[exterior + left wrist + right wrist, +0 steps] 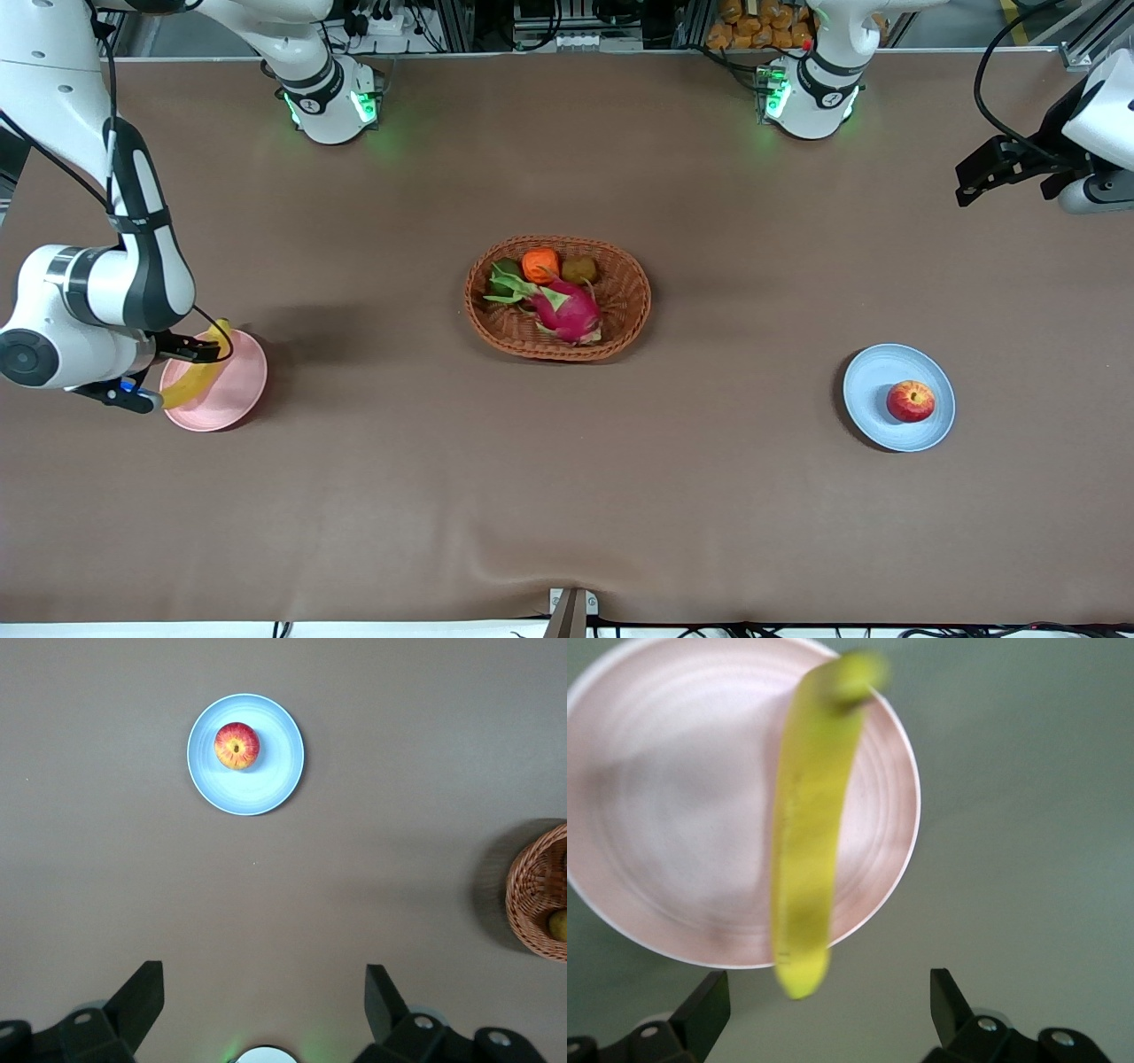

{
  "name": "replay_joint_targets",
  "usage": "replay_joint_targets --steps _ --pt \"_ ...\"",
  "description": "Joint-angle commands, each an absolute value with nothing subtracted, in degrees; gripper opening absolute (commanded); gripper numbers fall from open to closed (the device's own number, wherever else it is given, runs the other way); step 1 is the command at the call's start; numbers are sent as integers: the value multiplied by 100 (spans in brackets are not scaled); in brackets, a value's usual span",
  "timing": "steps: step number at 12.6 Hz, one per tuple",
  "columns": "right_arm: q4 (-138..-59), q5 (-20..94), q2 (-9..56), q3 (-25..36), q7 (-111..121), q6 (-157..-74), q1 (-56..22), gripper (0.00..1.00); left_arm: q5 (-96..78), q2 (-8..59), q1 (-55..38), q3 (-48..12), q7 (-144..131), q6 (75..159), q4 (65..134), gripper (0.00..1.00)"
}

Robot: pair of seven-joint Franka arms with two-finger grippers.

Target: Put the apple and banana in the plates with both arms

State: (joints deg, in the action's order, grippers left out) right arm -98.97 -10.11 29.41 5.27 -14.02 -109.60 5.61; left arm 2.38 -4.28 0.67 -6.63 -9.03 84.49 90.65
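surface (pixel 709 496): brown matt cloth, rumpled at the camera-side edge
basket (pixel 620 306): woven brown wicker, rough
pink plate (pixel 244 390): smooth plastic with faint rings
blue plate (pixel 873 377): smooth plastic, soft sheen
apple (pixel 911 400): glossy red skin
banana (pixel 197 377): smooth matt yellow peel
arms: glossy white shells
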Motion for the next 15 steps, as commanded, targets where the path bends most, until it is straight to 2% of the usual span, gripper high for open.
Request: replay_joint_targets --steps 1,5,7,9,13,15 --pt "-9905 -1134 2401 492 -1283 -10907 536 100 237 -413 105 -686 -861 8604 9070 100" --pt "-9914 -1055 1620 457 -643 -10846 492 100 246 -422 105 -686 -853 8657 9062 100" --pt "-9932 -610 1023 448 -152 -10531 510 100 246 -387 105 -686 -861 8666 9053 100" --pt "-9932 16 538 457 -228 -9786 483 100 246 -360 114 -668 -853 8666 9027 100" --pt "-9923 79 -51 334 -562 -9466 168 100 246 -369 97 -677 -844 8613 8982 100" --pt "-9853 88 -149 325 -825 -9318 -26 100 237 -387 97 -677 -844 8578 8982 100"
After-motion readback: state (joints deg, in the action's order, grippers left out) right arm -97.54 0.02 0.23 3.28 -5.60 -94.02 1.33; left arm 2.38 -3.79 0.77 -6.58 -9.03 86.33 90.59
